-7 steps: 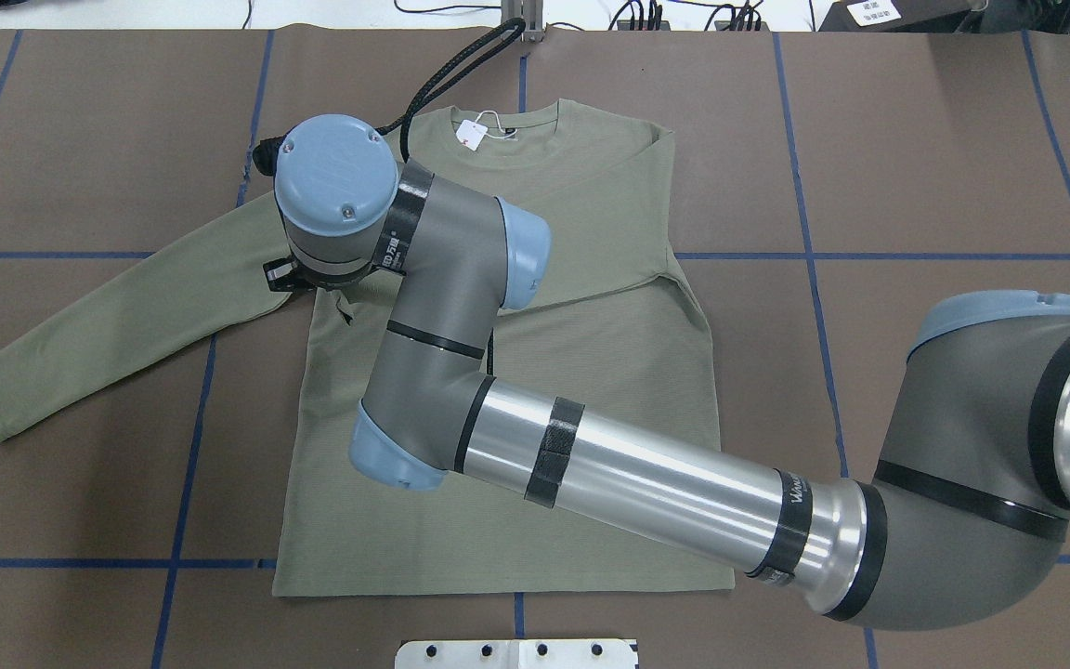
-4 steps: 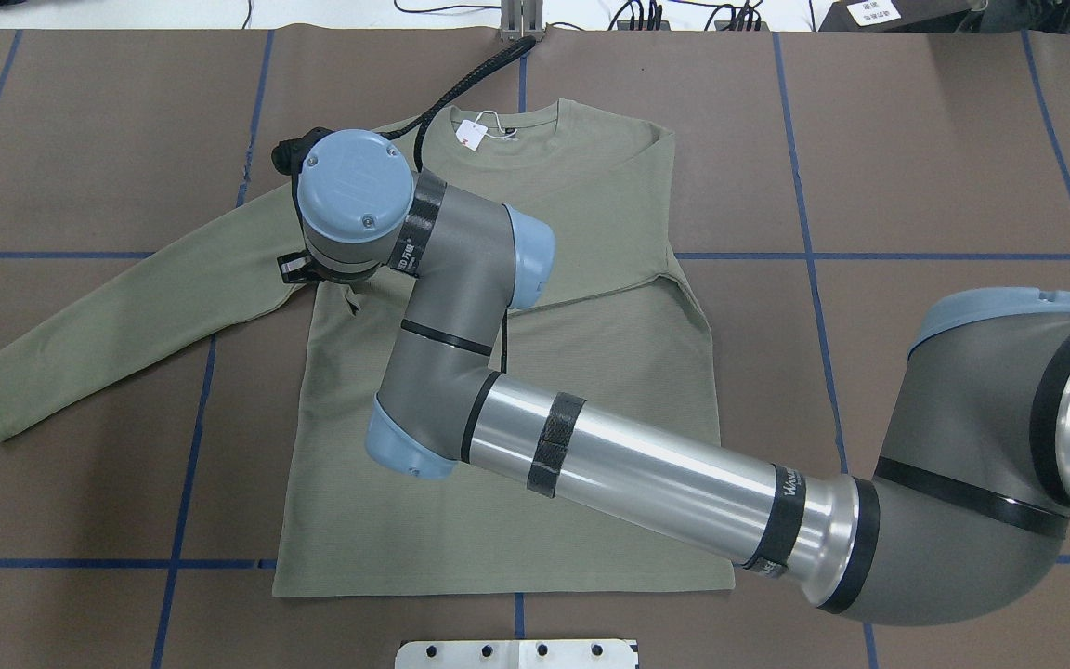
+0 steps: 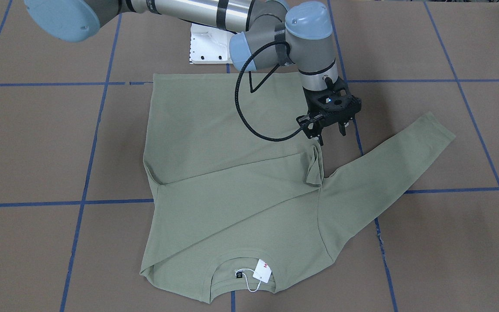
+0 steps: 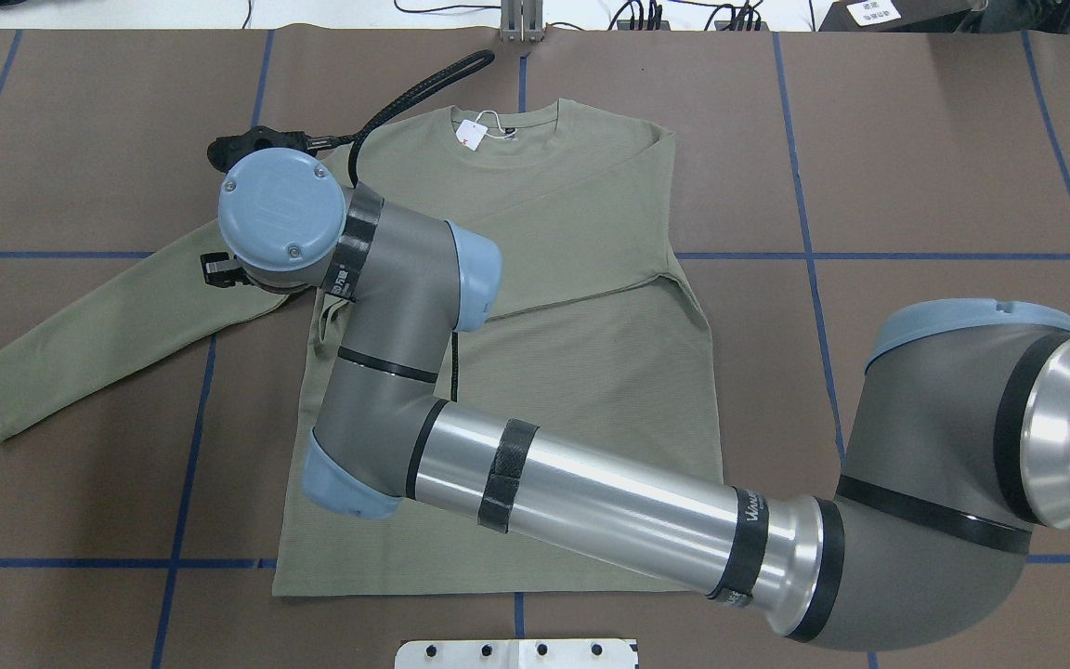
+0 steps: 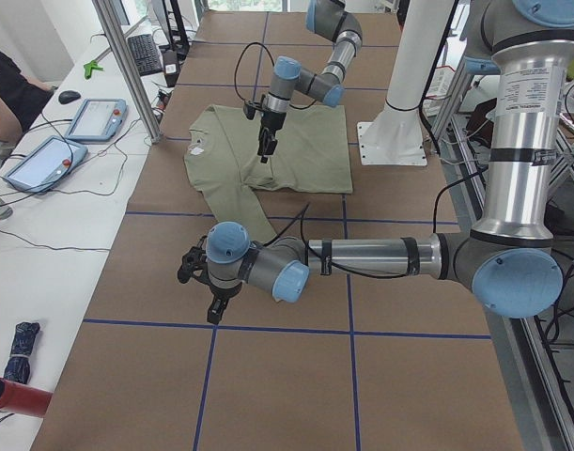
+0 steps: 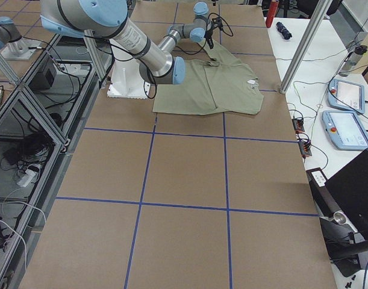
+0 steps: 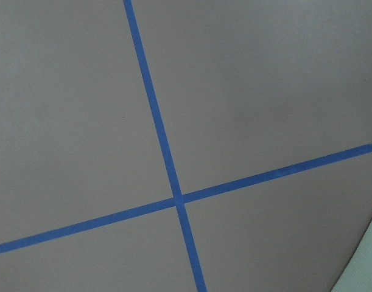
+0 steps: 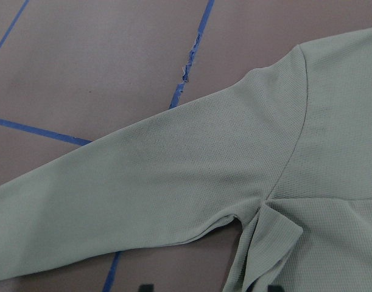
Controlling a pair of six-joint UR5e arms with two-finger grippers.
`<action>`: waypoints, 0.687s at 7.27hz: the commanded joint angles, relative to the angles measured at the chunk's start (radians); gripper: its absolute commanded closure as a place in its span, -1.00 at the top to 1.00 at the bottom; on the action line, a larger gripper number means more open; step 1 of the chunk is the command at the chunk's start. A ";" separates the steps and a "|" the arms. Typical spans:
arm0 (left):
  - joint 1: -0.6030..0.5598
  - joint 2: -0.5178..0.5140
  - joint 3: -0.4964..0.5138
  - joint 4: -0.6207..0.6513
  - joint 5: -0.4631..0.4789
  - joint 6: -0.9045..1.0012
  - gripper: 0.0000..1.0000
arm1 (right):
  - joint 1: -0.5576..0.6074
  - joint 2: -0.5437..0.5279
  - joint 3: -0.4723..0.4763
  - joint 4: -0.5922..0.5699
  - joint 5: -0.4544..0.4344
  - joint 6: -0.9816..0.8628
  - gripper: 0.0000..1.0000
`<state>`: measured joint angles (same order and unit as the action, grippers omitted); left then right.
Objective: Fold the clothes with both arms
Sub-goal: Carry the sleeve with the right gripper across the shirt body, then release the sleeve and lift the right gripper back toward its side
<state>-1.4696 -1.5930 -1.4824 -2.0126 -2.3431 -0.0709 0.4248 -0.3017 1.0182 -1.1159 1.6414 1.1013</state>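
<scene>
The tabletop (image 4: pixel 944 139) was covered in brown sheeting and divided into a grid by blue tape lines (image 4: pixel 809 255). A white base plate (image 4: pixel 516 653) was fixed at the middle of one long edge. Beyond the opposite edge, on a white side tabletop (image 5: pixel 42 244), a screen pendant (image 5: pixel 94 119), a second pendant (image 5: pixel 38 162), a keyboard (image 5: pixel 147 54) and a red cylinder (image 5: pixel 14 396) were laid.

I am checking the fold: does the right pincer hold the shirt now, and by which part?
Nothing is held. The right pincer hangs open above the shirt near its armpit, no cloth between its fingers.
</scene>
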 commanded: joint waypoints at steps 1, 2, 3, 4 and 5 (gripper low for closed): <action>0.000 -0.002 0.013 -0.015 0.001 -0.007 0.99 | -0.006 0.003 0.003 -0.011 -0.017 0.052 1.00; 0.002 -0.016 0.025 -0.040 0.001 -0.067 0.99 | 0.015 0.001 0.031 -0.109 0.038 0.078 1.00; 0.030 -0.016 0.030 -0.123 0.005 -0.175 0.99 | 0.055 -0.005 0.105 -0.295 0.107 0.077 1.00; 0.082 -0.012 0.033 -0.209 0.019 -0.334 0.99 | 0.105 -0.019 0.158 -0.444 0.189 0.069 1.00; 0.148 0.002 0.030 -0.333 0.062 -0.535 0.99 | 0.156 -0.060 0.231 -0.572 0.234 0.058 1.00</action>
<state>-1.3929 -1.6021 -1.4525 -2.2106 -2.3193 -0.3829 0.5187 -0.3241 1.1642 -1.5110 1.8022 1.1694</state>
